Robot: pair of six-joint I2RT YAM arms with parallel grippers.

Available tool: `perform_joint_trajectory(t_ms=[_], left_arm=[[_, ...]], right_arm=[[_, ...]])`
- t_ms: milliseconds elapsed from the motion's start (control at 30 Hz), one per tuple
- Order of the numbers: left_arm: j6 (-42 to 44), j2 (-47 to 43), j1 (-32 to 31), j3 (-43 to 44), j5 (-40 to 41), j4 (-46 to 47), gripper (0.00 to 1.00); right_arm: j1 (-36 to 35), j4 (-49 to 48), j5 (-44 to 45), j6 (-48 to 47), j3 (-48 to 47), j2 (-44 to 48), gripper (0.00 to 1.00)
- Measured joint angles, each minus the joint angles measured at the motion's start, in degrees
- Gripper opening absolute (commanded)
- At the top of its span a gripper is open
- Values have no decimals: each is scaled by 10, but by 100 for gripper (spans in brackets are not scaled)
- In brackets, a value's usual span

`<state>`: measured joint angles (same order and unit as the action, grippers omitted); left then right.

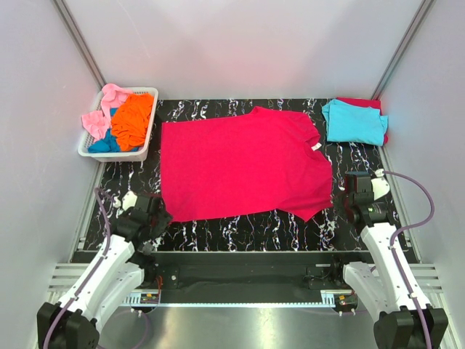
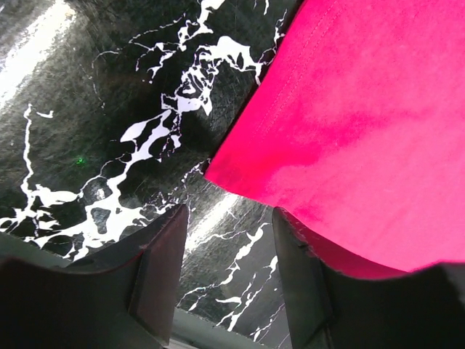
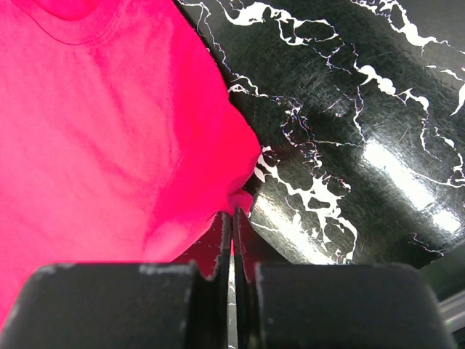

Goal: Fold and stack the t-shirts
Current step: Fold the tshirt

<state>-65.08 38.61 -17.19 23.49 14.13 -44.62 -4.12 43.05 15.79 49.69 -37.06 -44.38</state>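
Observation:
A large crimson-red t-shirt (image 1: 243,163) lies spread flat on the black marbled table (image 1: 240,229). My left gripper (image 1: 158,212) stands open at the shirt's near left corner (image 2: 218,174). In the left wrist view the left gripper (image 2: 229,218) has only bare table between its fingers, with cloth draped beside the right finger. My right gripper (image 1: 348,194) is shut at the shirt's right sleeve edge. In the right wrist view the right gripper (image 3: 232,213) has the puckered sleeve tip (image 3: 243,195) pinched at its fingertips. A folded cyan t-shirt (image 1: 354,121) lies on a red one (image 1: 363,102) at the back right.
A white slotted basket (image 1: 149,131) at the back left holds an orange t-shirt (image 1: 134,116), a pink one (image 1: 102,110) and a blue one (image 1: 105,142). Grey walls close in the table on the left, right and back.

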Motion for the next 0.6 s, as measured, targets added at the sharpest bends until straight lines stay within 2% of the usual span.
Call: perform_joint_trajectory(t_ms=[167,600], left_arm=[[-4,34,0,0,-2,10,46],[-5,84,0,0,-1,32,46]], right_arm=[[0,0,0,-2,0,0,0],[0,-4,0,-3,0,-4,0]])
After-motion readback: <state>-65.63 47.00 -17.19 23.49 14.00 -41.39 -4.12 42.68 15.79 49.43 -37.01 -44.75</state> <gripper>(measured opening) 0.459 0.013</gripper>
